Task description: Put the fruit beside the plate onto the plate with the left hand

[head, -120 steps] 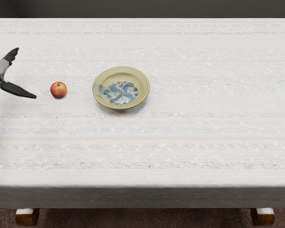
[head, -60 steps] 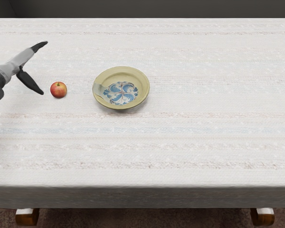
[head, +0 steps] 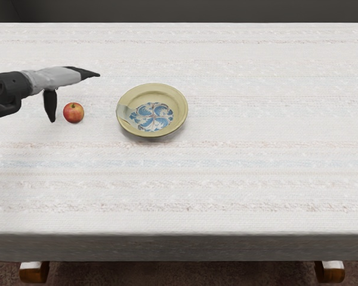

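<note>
Apple (head: pixel 73 112): one, small, round, red with a yellowish patch. It rests directly on the cloth in the left part of the surface (head: pixel 256 179), nearer the far edge than the near edge. It stands apart from the plate (head: pixel 167 92), on the side toward the left edge, with a strip of bare cloth between the two. It is not on the plate and not held.

Plate: one, round, shallow, with an olive-yellow rim and a blue and white floral pattern in the well. A pale grey mark sits on its left rim; what it is cannot be told. The plate lies flat, left of the surface's middle, level with the apple.

Left hand (head: pixel 56 78): grey palm, black fingers (head: pixel 86 74). The dark arm enters over the left edge.
- State: open and holding nothing.
- Fingers: stretched straight and close together, pointing toward the right edge and passing on the far side of the apple.
- Thumb (head: pixel 50 107): dropped away from the fingers, pointing toward the near edge, just beside the apple on its left.
- Relation to the apple: the apple sits in the open angle between thumb and fingers, and no contact shows.
- Height above the cloth: cannot be told.

Surface: long, covered in white woven cloth with faint stripes running left to right. The cloth hangs over the near edge. A wooden foot (head: pixel 34 271) shows under the near-left corner, and a second foot (head: pixel 329 271) under the near-right corner.
</note>
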### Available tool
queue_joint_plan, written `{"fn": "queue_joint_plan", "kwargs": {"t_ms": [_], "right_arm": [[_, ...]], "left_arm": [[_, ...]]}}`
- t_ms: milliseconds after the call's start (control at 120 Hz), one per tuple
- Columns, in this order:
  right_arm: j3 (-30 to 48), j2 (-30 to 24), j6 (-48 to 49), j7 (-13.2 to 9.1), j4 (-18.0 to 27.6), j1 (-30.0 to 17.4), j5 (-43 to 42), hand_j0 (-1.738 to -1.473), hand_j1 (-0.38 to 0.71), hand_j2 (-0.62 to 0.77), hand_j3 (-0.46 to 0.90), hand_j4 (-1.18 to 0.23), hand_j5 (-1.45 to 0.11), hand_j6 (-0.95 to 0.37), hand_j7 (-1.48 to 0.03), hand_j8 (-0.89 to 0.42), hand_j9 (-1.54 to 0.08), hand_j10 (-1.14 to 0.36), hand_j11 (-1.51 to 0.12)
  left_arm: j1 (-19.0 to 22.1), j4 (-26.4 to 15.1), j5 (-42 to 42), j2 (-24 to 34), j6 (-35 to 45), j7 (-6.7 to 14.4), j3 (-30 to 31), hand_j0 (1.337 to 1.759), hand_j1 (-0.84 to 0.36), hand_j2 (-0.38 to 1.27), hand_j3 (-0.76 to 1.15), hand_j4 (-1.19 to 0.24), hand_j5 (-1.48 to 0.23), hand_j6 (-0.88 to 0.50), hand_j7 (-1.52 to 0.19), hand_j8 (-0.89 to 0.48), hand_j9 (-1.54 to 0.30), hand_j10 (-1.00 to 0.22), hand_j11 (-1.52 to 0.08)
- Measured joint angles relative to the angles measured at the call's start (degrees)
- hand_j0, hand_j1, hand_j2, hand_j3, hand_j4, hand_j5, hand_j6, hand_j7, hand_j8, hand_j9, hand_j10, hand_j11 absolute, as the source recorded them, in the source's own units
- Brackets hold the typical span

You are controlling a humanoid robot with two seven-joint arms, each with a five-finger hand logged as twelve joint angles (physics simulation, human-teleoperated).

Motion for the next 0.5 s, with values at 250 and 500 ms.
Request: {"fn": "queue_joint_plan", "kwargs": {"t_ms": [250,500], "right_arm": [[0.00,0.00,0.00,0.00,0.00,0.00,0.00,-1.658,-0.35,0.00,0.00,0.00,0.00,0.00,0.00,0.00,0.00,0.00,0.00],[0.00,0.00,0.00,0.00,0.00,0.00,0.00,-1.658,-0.35,0.00,0.00,0.00,0.00,0.00,0.00,0.00,0.00,0.00,0.00]], "left_arm": [[-0.38,0.18,6.86,-2.01,0.53,0.00,2.41,1.658,0.31,0.01,0.00,-0.04,-0.04,-0.04,-0.04,-0.04,-0.04,-0.04,-0.04],[0.08,0.45,12.65,-2.12,3.35,0.00,2.71,1.658,0.14,0.04,0.00,-0.18,-0.23,-0.18,-0.23,-0.18,-0.23,-0.18,-0.23]]}}
